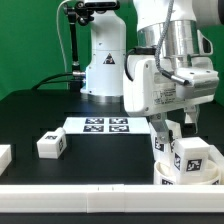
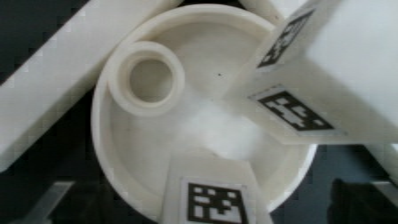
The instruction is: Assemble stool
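The bench [image 1: 40,115] is black and matte. Toward its back lies the marker board [image 1: 105,125], a thin white sheet showing 4 black-and-white tags in 2 rows of 2. A pale front bar [image 1: 60,200] runs along the near edge across the exterior view. A plain white piece [image 1: 3,155] shows at the exterior view's left edge, cut off by the frame. Behind the bench hangs a green backdrop [image 1: 30,45]. In the wrist view, a plain slanting bar [image 2: 54,60] lies on the dark surface.
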Controlling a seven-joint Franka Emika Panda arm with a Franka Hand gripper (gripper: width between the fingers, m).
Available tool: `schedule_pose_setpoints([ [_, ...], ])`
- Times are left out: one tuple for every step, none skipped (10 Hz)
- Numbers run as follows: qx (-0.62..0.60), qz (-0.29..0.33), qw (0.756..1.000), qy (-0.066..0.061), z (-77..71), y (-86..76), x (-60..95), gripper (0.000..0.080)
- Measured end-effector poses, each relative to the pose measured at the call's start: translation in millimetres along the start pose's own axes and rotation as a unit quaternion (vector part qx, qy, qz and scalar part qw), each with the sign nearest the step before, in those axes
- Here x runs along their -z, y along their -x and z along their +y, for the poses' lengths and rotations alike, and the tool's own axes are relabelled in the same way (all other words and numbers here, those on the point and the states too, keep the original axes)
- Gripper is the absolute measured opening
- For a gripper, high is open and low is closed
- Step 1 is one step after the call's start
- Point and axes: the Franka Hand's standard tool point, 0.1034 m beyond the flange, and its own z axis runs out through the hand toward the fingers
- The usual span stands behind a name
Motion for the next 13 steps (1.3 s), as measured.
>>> schedule_pose_setpoints([
  [0.026, -0.007, 1.000, -0.004, -4.7, -1.0, 13.8, 0.0639],
  [0.053, -0.012, 0.998, -0.008, -9.3, -5.3, 26.5, 0.0647],
  [0.098, -0.016, 0.995, -0.010, -17.9, -9.6, 38.5, 0.0647],
  [0.140, -0.019, 0.990, -0.012, -30.0, -15.6, 49.2, 0.0648],
  [0.163, -0.017, 0.986, -0.011, -37.7, -22.8, 53.1, 0.0648],
  [0.165, -0.014, 0.986, -0.008, -39.0, -25.6, 52.9, 0.0648],
  [0.167, -0.013, 0.986, -0.008, -37.7, -24.8, 51.8, 0.0648],
  [0.167, -0.013, 0.986, -0.008, -37.6, -25.2, 51.3, 0.0648],
  [0.167, -0.012, 0.986, -0.008, -37.6, -25.5, 51.0, 0.0648],
  [0.183, -0.009, 0.983, -0.007, -37.3, -26.6, 49.7, 0.0648],
  [0.281, 0.007, 0.960, 0.004, -36.4, -33.6, 44.6, 0.0648],
  [0.372, 0.017, 0.928, 0.024, -38.8, -45.5, 40.9, 0.0648],
  [0.409, 0.018, 0.912, 0.030, -43.8, -56.0, 39.2, 0.0648],
])
